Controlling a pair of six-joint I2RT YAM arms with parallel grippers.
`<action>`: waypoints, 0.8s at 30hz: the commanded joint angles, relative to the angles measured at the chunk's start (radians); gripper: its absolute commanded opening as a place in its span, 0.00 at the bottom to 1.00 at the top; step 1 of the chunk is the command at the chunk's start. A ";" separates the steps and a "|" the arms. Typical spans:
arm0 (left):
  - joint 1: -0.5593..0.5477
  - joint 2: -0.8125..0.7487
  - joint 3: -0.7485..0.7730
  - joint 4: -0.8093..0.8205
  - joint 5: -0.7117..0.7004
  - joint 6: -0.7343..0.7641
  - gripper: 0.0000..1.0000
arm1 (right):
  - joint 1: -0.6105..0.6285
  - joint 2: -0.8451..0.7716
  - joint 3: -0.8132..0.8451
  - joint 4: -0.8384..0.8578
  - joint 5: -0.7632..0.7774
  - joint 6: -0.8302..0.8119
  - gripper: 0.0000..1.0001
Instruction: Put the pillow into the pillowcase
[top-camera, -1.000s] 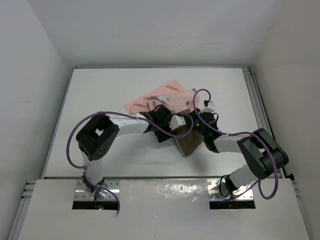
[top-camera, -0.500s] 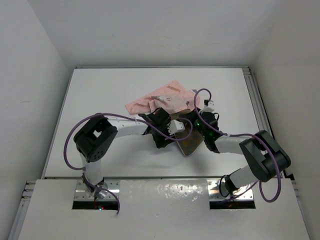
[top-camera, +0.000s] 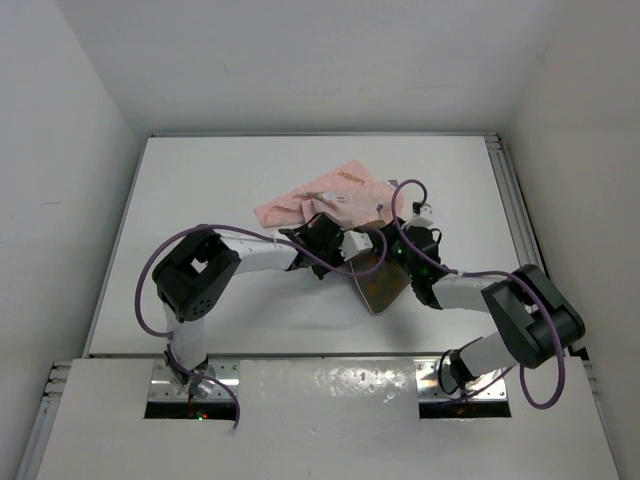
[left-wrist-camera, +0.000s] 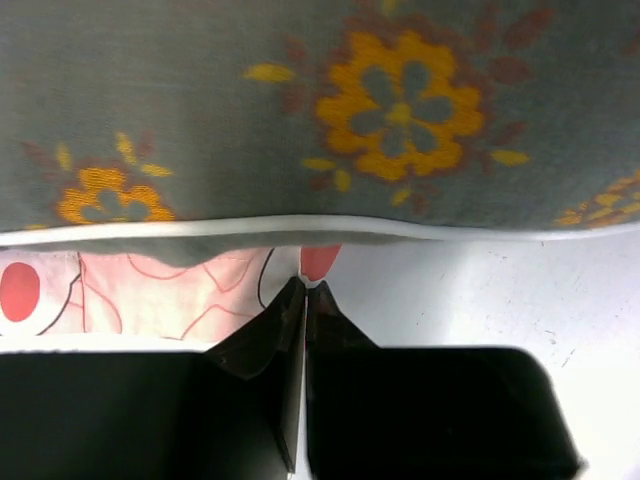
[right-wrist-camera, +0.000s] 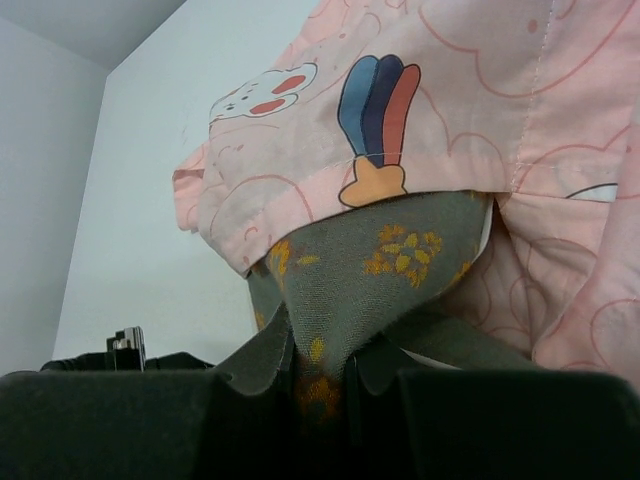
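Observation:
The pillow (top-camera: 381, 286), olive-brown with orange flowers and pale piping, lies tilted between the two arms. Its far end sits under the edge of the pink rabbit-print pillowcase (top-camera: 335, 190). My right gripper (right-wrist-camera: 320, 345) is shut on a bunched fold of the pillow (right-wrist-camera: 390, 250), and the pillowcase (right-wrist-camera: 450, 120) drapes over the end ahead. In the left wrist view the pillow (left-wrist-camera: 300, 110) fills the top and the pillowcase (left-wrist-camera: 170, 295) lies just below its piping. My left gripper (left-wrist-camera: 305, 290) is shut, its tips at the cloth's edge; whether cloth is pinched does not show.
The white table (top-camera: 200, 200) has walls on the left, back and right, and a metal rail (top-camera: 515, 200) runs along its right edge. Purple cables loop over both arms near the pillow. In the top view the left gripper (top-camera: 350, 244) and right gripper (top-camera: 388, 238) stand close together.
My left gripper has gone from open to shut beside the pillowcase's edge. The pillow has shifted slightly. The right gripper keeps its hold.

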 joint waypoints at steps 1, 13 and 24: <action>-0.004 0.028 0.007 -0.023 0.018 -0.017 0.00 | 0.010 -0.062 0.016 0.155 -0.020 0.023 0.00; 0.044 -0.176 0.225 -0.432 0.084 0.090 0.00 | -0.009 -0.106 0.042 0.077 0.022 0.040 0.00; -0.065 -0.176 0.400 -0.797 0.352 0.358 0.00 | -0.009 -0.163 0.101 -0.073 0.180 0.072 0.00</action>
